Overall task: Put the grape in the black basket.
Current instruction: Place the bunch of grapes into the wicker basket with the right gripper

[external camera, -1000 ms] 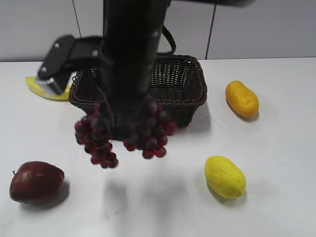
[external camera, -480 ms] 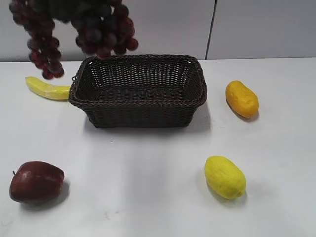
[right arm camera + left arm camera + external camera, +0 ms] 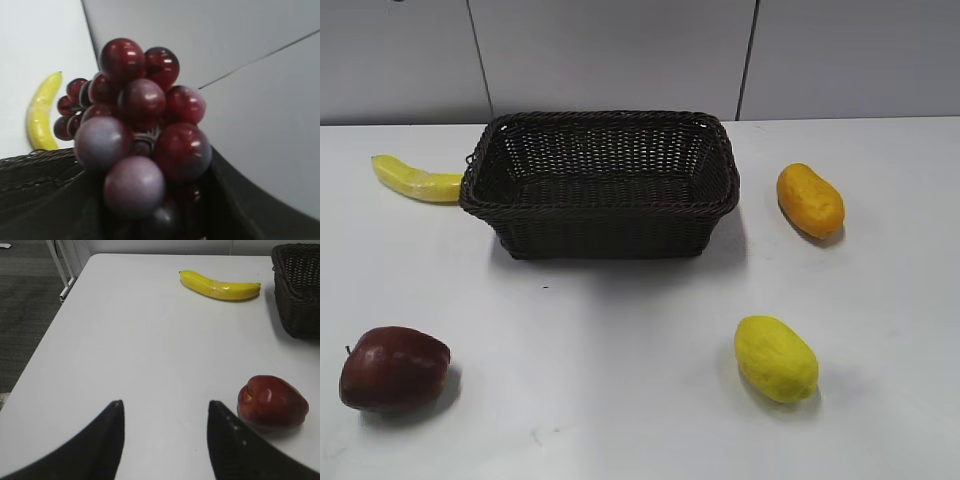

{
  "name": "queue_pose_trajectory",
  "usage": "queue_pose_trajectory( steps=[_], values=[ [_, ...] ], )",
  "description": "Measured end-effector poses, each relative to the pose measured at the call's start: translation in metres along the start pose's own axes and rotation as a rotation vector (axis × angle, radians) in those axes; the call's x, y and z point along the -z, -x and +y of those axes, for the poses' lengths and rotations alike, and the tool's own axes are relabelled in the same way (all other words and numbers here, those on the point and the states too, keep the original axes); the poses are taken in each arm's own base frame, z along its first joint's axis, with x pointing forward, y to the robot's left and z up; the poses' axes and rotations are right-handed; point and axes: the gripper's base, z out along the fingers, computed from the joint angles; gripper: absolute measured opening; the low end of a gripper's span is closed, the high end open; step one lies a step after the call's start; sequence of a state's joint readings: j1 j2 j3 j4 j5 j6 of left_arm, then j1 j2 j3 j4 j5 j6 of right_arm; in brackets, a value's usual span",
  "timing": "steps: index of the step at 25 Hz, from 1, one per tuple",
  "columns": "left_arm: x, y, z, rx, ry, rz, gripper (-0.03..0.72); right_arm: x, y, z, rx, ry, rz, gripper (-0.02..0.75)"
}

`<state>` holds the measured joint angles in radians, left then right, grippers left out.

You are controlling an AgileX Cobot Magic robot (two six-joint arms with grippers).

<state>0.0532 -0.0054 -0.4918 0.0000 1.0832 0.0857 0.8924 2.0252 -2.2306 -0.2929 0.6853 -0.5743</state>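
Grape (image 3: 137, 140): fills the right wrist view, close against the camera, above the basket (image 3: 35, 185) rim; absent from the exterior view, so held up out of that frame. Right gripper: fingers hidden behind the bunch, so closure cannot be confirmed; judged clamped on the bunch, since nothing else supports it. Left gripper (image 3: 165, 440): spread wide, empty, hovering over bare table (image 3: 125, 340) near the apple (image 3: 272, 402).

Handling, as a judgement: light, loose cluster; berries smooth, round and likely slippery; swings freely when hung. Best taken at the stem or upper core, not at single berries, which could pull off. Release low over the basket to limit bounce.

Count:
- Grape bunch: one.
- Basket (image 3: 600, 180): one, empty inside.
- Banana (image 3: 415, 180): one, touching or just beside the basket's left end.
- Apple: one.
- Yellow fruit (image 3: 775, 357): one.
- Orange fruit (image 3: 810, 200): one.
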Motion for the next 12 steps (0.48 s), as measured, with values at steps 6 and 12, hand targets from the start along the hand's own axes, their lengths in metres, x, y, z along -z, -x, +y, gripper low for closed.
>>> queue_pose_trajectory(
  steps=[6, 12],
  values=[
    [0.0, 0.0, 0.0, 0.0, 0.0, 0.0, 0.492, -0.043, -0.047, -0.004, -0.042, -0.027, 0.112, 0.338],
    [0.0, 0.0, 0.0, 0.0, 0.0, 0.0, 0.492, -0.09, -0.093, 0.02, -0.127, 0.031, 0.244, 0.338]
  ],
)
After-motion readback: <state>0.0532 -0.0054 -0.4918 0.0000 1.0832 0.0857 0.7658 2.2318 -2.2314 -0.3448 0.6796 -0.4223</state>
